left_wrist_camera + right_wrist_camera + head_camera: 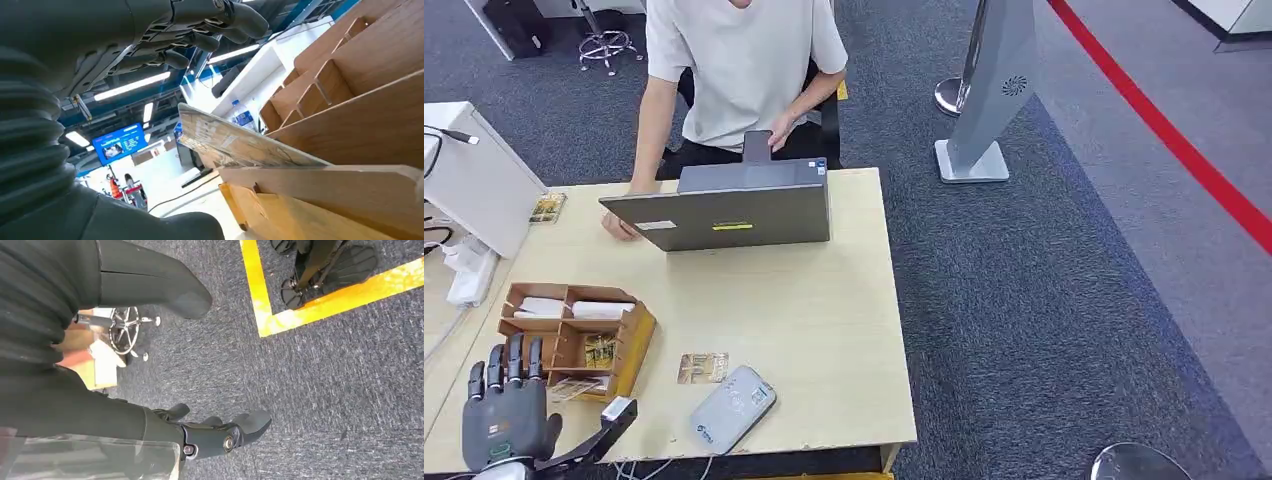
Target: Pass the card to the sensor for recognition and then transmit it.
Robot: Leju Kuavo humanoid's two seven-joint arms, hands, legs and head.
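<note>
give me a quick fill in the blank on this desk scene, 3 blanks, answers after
1. The left hand hovers beside the wooden ____ with cards in it.
2. A loose card lies on the table right beside the grey ____.
3. The person sits behind an open ____.

Missing words: organizer; sensor; laptop

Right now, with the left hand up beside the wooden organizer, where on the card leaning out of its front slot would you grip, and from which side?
Probably the card's free end, where it juts past the wooden organizer, pinched across its flat faces. Come from the robot's near side, where the left hand hovers with fingers apart; the slot walls block the rest.
</note>
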